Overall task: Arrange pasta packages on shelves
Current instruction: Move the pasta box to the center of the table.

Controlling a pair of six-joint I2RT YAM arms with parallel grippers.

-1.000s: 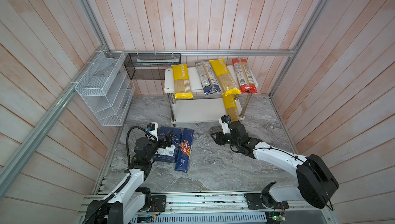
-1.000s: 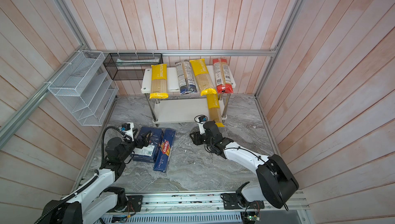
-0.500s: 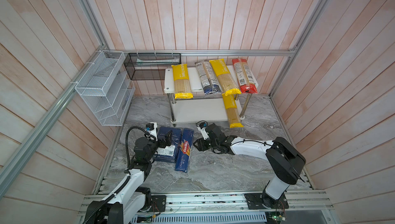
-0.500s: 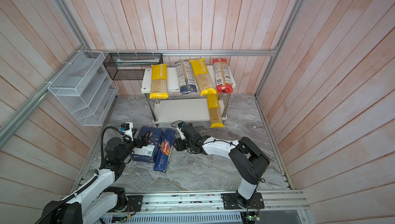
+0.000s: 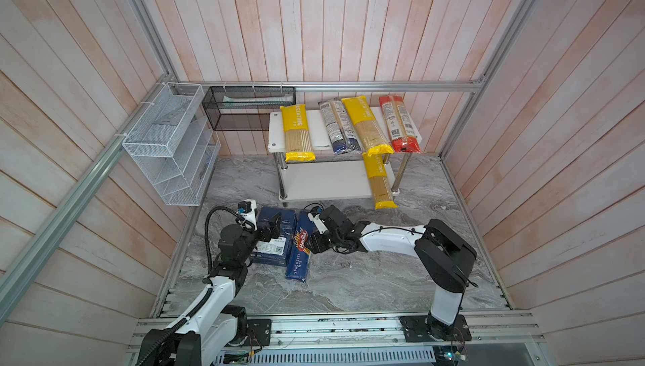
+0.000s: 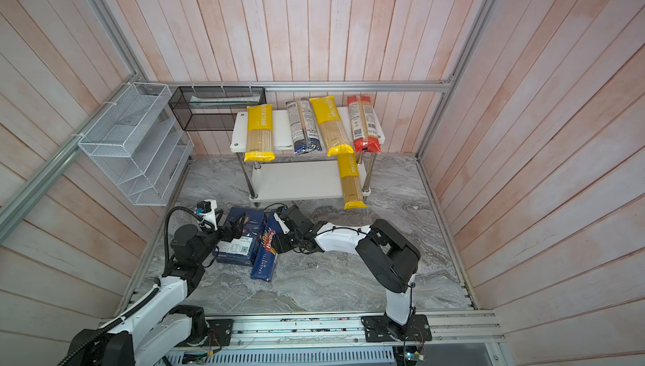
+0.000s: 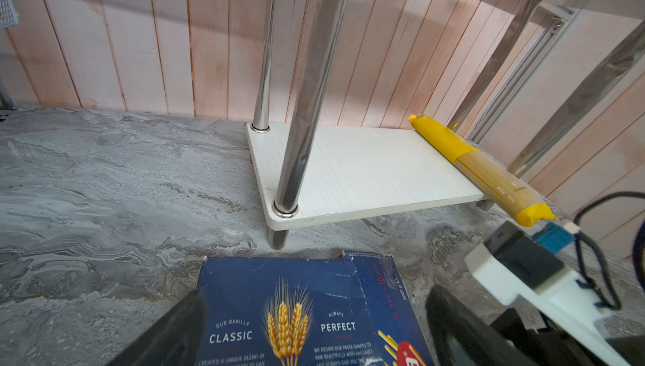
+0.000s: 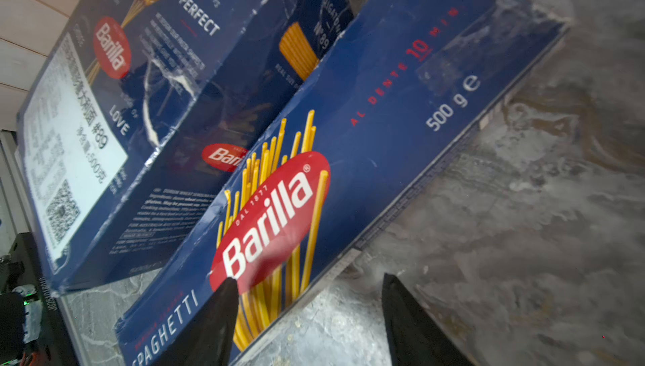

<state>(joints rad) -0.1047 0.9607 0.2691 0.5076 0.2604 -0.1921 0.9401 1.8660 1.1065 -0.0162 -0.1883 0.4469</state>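
Grasp step: I am hovering my right gripper (image 8: pixel 309 278), jaws apart and empty, over the edge of the blue Barilla pack (image 8: pixel 366 130); next, closing squarely, then lifting to the shelves (image 5: pixel 324 179).

Up high first: both top views hang over the base rail (image 5: pixel 331 326) behind the arms. They stare steeply down and forward, far enough back to hold the whole walled cell. The pair share nearly everything, with the shelves (image 5: pixel 324 179) well ahead of both tools.

Down low now: the left wrist camera sits just behind the left gripper (image 7: pixel 316 291), looking out past its fingers. The wider blue Barilla box (image 7: pixel 251 277) lies right beneath them, the shelves' lower board ahead.

The right wrist camera is closest of all, tucked behind the right gripper (image 8: pixel 308 277), the blue Barilla pack (image 8: pixel 384 102) filling its picture. Both wrist views share that wider box.
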